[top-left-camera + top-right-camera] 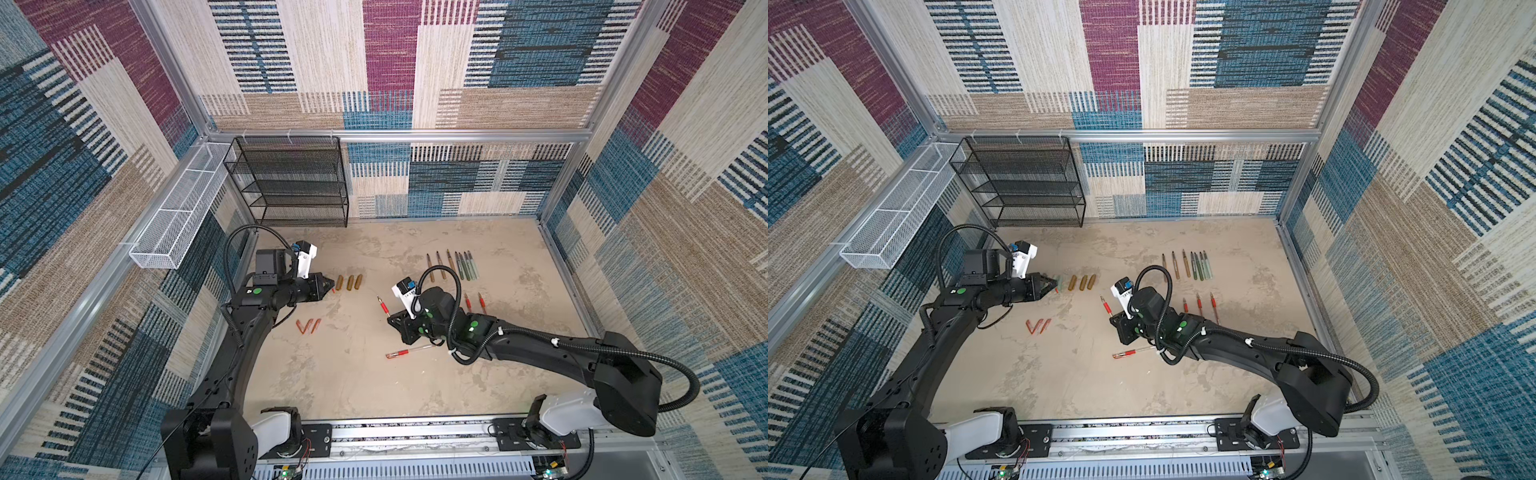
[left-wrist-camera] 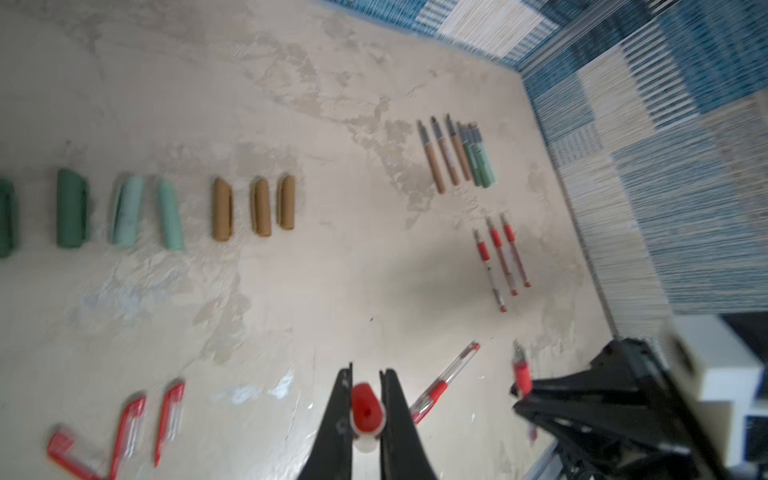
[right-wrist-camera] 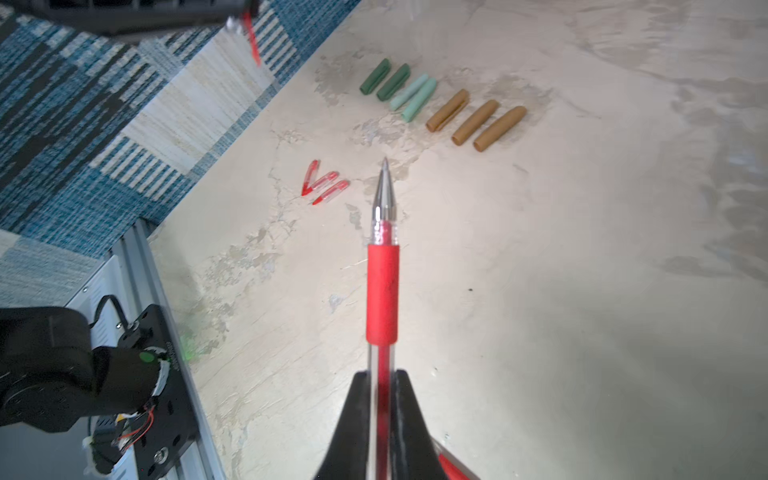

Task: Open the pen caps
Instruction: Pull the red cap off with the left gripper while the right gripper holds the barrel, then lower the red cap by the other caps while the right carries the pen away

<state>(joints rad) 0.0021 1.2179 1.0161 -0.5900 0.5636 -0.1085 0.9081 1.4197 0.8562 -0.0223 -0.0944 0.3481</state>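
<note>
My left gripper [image 1: 332, 286] [image 2: 365, 372] is shut on a red pen cap [image 2: 365, 409], seen end-on between its fingers. My right gripper [image 1: 390, 318] [image 3: 382, 374] is shut on an uncapped red pen [image 1: 382, 306] [image 3: 382, 291] whose tip points toward the left arm. The two grippers are apart. On the table lie three gold caps [image 1: 350, 282] [image 3: 478, 122], several green caps [image 2: 120, 212] [image 3: 399, 89] and three loose red caps [image 1: 308, 326] [image 2: 124, 424]. Another red pen [image 1: 409, 352] [image 2: 446, 382] lies on the table below my right gripper.
Uncapped gold and green pen bodies [image 1: 453, 266] lie in a row at the back right, with red pen bodies [image 1: 476, 302] in front of them. A black mesh shelf [image 1: 291, 183] and a white mesh basket [image 1: 174, 220] stand at the back left. Patterned walls enclose the table.
</note>
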